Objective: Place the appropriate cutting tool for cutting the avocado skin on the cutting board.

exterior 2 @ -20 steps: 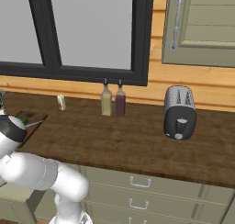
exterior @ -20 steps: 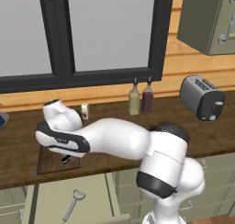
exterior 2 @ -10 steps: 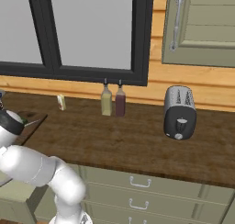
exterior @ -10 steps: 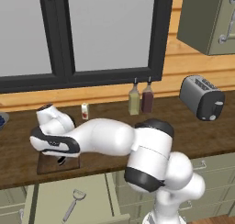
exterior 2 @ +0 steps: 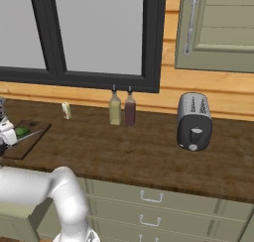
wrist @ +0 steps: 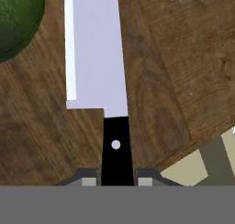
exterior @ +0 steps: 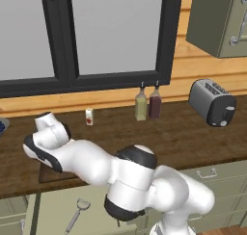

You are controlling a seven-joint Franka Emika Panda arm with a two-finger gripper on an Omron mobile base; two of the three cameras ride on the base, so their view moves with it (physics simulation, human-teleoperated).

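Hand view: the gripper (wrist: 117, 182) was clamped on the black handle of the kitchen knife (wrist: 98, 67), one dark finger tip on each side of the handle. The silver blade ran straight up and away from the hand, over the dark brown cutting board (wrist: 156, 103); whether the blade touched the wood or hung just above it, can't tell. The avocado (wrist: 18, 21) sat at the upper left of that view, just beside the blade's edge, on the board. A board corner showed at lower right, with pale cabinet front past it.

Right base view: cutting board (exterior 2: 22, 142) lay at the counter's far left, the green avocado (exterior 2: 21, 131) on it, and the knife blade (exterior 2: 29, 136) angled over the board next to the fruit (hand mostly cut off by the frame edge).

Left base view: the white arm bent low over the board (exterior: 53, 174), covering most of it. An all-grey peeler (exterior: 77, 215) lay below the counter edge, well apart from the board. Further along the wooden counter (exterior 2: 149, 151): a small shaker (exterior: 89, 116), two bottles (exterior: 147, 103) side by side by the window, and a toaster (exterior: 212, 103) on the right.
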